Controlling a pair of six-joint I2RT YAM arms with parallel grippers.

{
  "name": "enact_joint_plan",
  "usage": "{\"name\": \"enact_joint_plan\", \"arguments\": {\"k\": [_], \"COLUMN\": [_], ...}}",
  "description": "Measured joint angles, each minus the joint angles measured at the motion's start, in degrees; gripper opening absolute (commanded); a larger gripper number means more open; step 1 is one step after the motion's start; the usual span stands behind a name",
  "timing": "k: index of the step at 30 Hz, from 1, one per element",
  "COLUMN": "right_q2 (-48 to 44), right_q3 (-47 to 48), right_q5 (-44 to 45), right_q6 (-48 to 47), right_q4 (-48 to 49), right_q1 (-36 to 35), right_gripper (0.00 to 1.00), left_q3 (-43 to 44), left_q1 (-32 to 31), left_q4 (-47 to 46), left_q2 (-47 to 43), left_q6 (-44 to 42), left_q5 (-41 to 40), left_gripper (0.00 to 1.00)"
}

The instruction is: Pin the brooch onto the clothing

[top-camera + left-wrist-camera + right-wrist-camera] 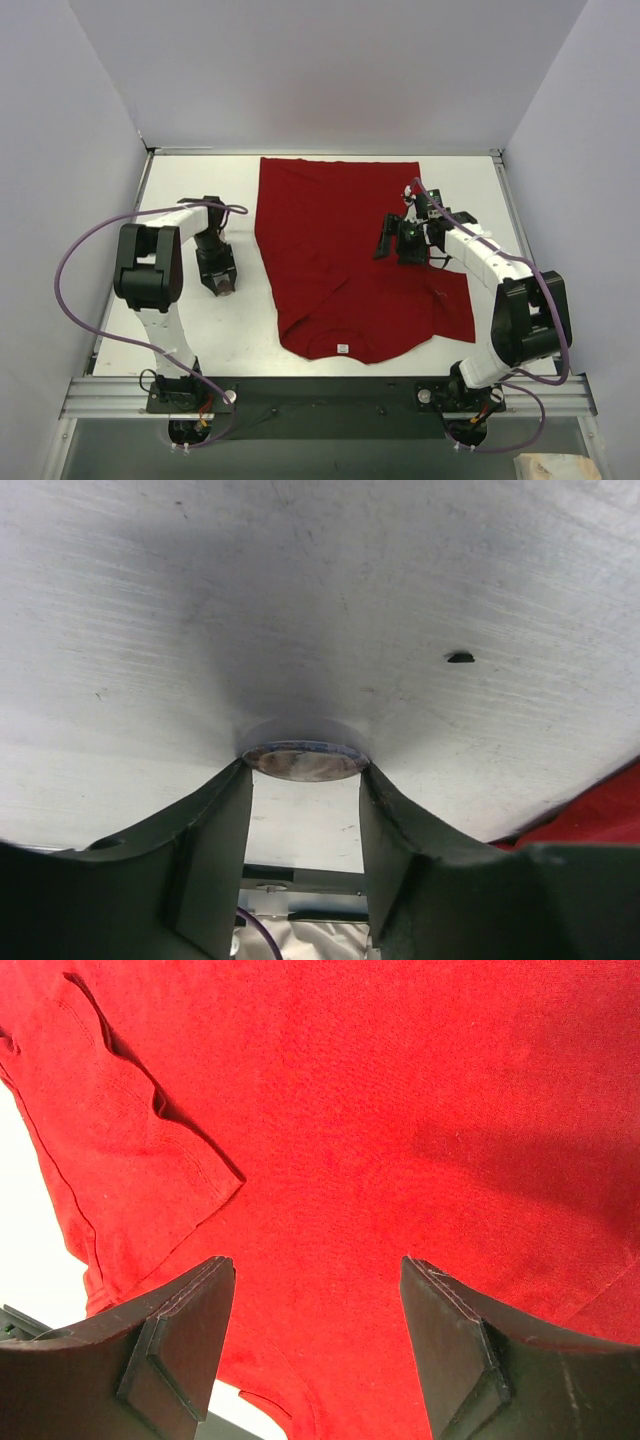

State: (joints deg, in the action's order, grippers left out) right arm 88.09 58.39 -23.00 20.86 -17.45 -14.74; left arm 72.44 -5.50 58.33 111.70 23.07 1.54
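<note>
The brooch, a small round disc with a mottled pinkish face, lies on the white table left of the clothing. My left gripper is down on the table with one fingertip against each side of the disc, shut on it. From above, that gripper sits well left of the clothing, a red T-shirt spread flat with its white collar label toward the near edge. Above the shirt's right side my right gripper hovers open. Only red fabric shows between its fingers.
White walls enclose the table on the left, back and right. A metal rail runs along the near edge by the arm bases. A small dark mark is on the tabletop beyond the brooch. A corner of the shirt shows at the left wrist view's right edge.
</note>
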Motion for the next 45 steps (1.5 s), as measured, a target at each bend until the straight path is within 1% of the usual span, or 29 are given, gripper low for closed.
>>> {"name": "enact_joint_plan", "arguments": {"k": [2,5,8,11,14,17,24,28,35,39,45], "right_q2": [0.1,0.6,0.9,0.9,0.9,0.9,1.1,1.4,1.7,1.7,1.7], "right_q3": [0.0,0.0,0.0,0.1,0.3,1.0,2.8,2.9,3.2,3.5,3.5], "right_q5": [0.0,0.0,0.0,0.0,0.0,0.0,0.0,0.0,0.0,0.0,0.0], "right_q6": [0.0,0.0,-0.2,-0.3,-0.6,-0.9,-1.5,-1.6,-1.6,-1.6,-1.6], "right_q4": [0.0,0.0,-0.2,-0.3,-0.5,-1.0,-1.4,-1.5,-1.9,-2.1,-2.2], "right_q1": [0.0,-0.1,-0.2,-0.3,-0.5,-0.9,-2.8,-3.3,-3.4,-3.4,-3.2], "right_gripper": [0.67,0.67,0.67,0.67,0.67,0.67,0.67,0.67,0.67,0.67,0.67], "left_q3": [0.7,1.4,1.6,1.6,1.6,1.6,2.1,3.9,11.9,19.1,33.1], "left_q1": [0.1,0.3,0.4,0.4,0.4,0.3,0.0,-1.4,-7.2,-11.3,-16.7], "left_q4": [0.7,1.4,1.6,1.6,1.4,-0.2,-5.6,-6.3,-6.0,-4.7,-3.2], "left_q2": [0.6,1.3,1.5,1.5,1.2,0.5,-1.0,-1.4,-2.0,-1.4,5.4], "left_q6": [-0.3,-0.5,-0.7,-1.0,-1.2,-1.3,-1.4,-1.4,-1.3,-1.2,-1.2], "left_q5": [0.1,0.4,0.6,0.7,0.8,1.3,2.2,2.3,2.5,2.9,3.5], "left_gripper": [0.34,0.26,0.24,0.20,0.19,0.14,0.14,0.14,0.14,0.14,0.14]}}
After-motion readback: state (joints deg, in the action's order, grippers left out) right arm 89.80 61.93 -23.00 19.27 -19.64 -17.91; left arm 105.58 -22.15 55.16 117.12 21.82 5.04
